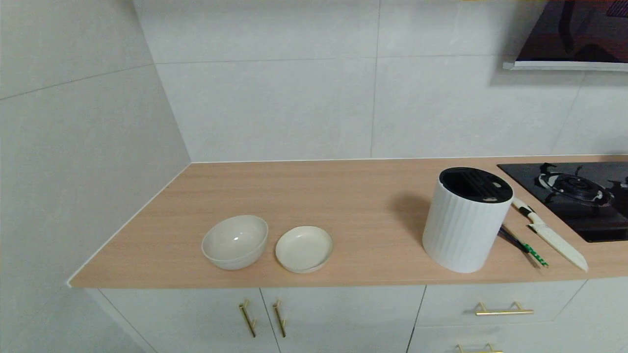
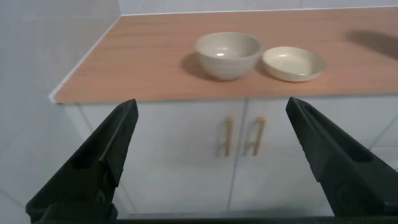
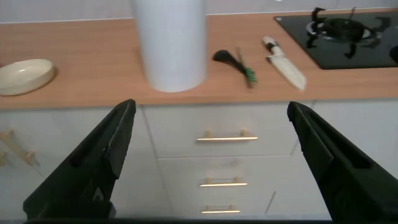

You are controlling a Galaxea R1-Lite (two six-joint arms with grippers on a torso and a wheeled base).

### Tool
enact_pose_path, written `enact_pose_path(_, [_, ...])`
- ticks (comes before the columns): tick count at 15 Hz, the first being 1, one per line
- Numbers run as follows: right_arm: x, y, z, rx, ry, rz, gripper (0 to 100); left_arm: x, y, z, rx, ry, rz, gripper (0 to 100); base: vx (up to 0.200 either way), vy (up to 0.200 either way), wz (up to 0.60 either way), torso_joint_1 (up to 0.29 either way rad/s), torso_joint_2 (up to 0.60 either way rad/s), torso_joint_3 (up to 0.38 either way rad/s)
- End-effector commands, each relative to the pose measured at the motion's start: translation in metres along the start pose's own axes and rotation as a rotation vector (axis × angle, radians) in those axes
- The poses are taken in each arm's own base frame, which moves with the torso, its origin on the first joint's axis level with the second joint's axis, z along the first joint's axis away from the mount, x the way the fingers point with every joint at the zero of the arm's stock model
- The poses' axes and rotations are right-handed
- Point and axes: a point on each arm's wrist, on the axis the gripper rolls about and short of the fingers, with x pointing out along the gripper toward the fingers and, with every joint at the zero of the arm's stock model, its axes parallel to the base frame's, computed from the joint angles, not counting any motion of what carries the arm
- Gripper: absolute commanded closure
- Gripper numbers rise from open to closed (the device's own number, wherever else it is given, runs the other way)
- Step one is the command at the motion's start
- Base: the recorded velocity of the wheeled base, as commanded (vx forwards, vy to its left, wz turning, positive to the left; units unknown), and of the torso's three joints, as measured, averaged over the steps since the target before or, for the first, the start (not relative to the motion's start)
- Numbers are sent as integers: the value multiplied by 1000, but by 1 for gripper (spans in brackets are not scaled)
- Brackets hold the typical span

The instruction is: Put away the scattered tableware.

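Desk [image 1: 319,191], left: bowl [image 1: 235,241] just beside shallow dish [image 1: 304,248], near front edge. Right: white ribbed holder [image 1: 466,220], small utensil [image 1: 525,243] and knife [image 1: 552,235] lying just beside it. Left tool [image 2: 211,102] and right tool [image 3: 211,104] both spread wide, empty.

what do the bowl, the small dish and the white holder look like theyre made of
Bowl: probably glazed ceramic, cream and glossy, with a bright glint inside; melamine is possible. Small dish: same cream look, slightly duller. White holder: likely matte plastic, ribbed wall, black slotted top.
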Motion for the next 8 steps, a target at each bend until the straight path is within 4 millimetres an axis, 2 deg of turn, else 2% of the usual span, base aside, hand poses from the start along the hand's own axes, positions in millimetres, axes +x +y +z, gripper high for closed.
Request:
enact_pose_path(1, [0, 0, 0, 0, 1, 0, 0, 0, 0, 0, 0, -1, 0, 0, 0, 200, 0, 2, 2, -2])
enact_pose_path(8, [0, 0, 0, 0, 1, 0, 0, 0, 0, 0, 0, 0, 0, 0, 0, 200, 0, 2, 0, 4])
